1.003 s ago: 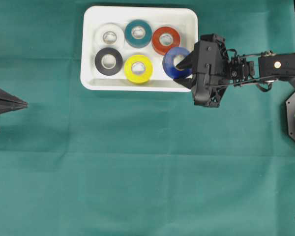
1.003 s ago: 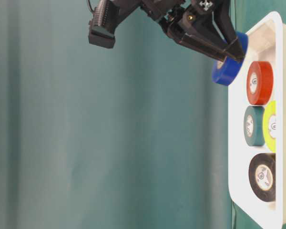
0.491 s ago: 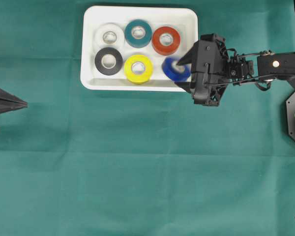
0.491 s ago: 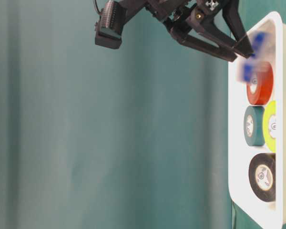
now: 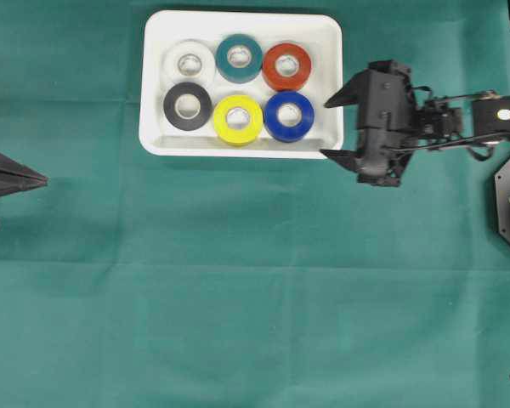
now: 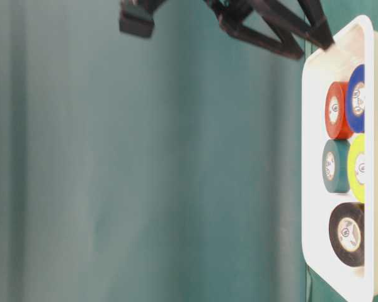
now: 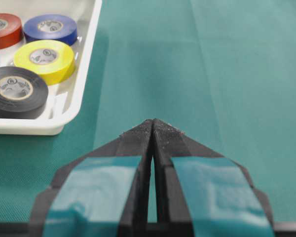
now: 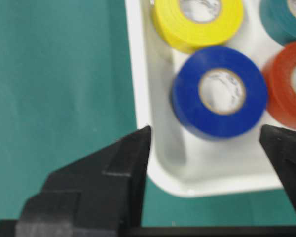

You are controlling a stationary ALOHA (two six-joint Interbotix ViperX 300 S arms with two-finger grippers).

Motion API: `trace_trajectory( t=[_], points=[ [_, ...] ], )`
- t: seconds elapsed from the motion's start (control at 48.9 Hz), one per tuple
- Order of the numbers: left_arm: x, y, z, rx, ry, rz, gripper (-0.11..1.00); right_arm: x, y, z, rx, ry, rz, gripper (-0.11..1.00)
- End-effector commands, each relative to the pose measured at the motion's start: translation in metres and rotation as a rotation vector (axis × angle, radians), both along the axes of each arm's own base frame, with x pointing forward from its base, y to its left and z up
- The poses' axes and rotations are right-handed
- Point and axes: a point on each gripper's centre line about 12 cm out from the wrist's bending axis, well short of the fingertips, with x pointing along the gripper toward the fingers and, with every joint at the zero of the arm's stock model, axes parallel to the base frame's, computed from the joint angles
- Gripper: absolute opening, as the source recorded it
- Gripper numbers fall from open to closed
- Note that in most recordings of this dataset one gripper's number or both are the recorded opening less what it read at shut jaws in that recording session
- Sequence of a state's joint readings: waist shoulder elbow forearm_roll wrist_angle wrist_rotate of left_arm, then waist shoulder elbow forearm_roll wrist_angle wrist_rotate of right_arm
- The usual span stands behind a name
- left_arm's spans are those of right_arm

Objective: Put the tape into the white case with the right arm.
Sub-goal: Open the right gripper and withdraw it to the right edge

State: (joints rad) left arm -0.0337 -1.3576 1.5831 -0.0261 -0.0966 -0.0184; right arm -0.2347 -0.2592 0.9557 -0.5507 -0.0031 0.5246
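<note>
A blue tape roll [image 5: 289, 116] lies flat in the white case [image 5: 238, 19], in its near right corner beside the yellow roll [image 5: 239, 119]. My right gripper [image 5: 325, 128] is open and empty just off the case's right rim, its two black fingers wide apart. In the right wrist view the blue tape roll [image 8: 219, 92] sits ahead of the right gripper [image 8: 205, 129], apart from both fingers. The table-level view shows the right gripper [image 6: 312, 50] raised above the case's rim [image 6: 315, 157]. My left gripper [image 7: 153, 122] is shut on nothing at the far left.
The case also holds white [image 5: 189, 63], teal [image 5: 239, 57], red [image 5: 287, 67] and black [image 5: 187, 105] rolls. Green cloth covers the table [image 5: 255, 280]. The left gripper [image 5: 42, 179] rests at the left edge, well away from the case.
The right gripper opened and let go of the blue tape, which dropped flat into the case. The gripper then drew back to the right. The left arm did not move.
</note>
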Motion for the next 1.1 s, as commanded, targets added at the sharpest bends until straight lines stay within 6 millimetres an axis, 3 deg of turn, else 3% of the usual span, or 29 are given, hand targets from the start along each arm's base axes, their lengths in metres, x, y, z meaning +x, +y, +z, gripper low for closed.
trace_trajectory(
  t=[0.0, 0.348, 0.716, 0.88, 1.085],
  points=[
    [0.001, 0.000, 0.004, 0.001, -0.008, 0.000, 0.00, -0.010, 0.002, 0.013, -0.010, -0.046, -0.002, 0.64],
    [0.001, 0.000, 0.004, 0.001, -0.008, 0.000, 0.00, -0.076, 0.018, 0.026, -0.024, -0.172, -0.013, 0.63],
    [0.001, 0.000, 0.004, 0.001, -0.006, 0.000, 0.00, -0.137, 0.028, 0.021, -0.043, -0.313, -0.058, 0.63],
    [0.001, 0.000, 0.004, 0.003, -0.008, -0.001, 0.00, -0.153, 0.030, 0.018, -0.061, -0.362, -0.076, 0.63],
    [0.001, 0.000, 0.004, 0.003, -0.008, -0.002, 0.00, -0.155, 0.030, 0.015, -0.065, -0.365, -0.074, 0.63]
  ],
)
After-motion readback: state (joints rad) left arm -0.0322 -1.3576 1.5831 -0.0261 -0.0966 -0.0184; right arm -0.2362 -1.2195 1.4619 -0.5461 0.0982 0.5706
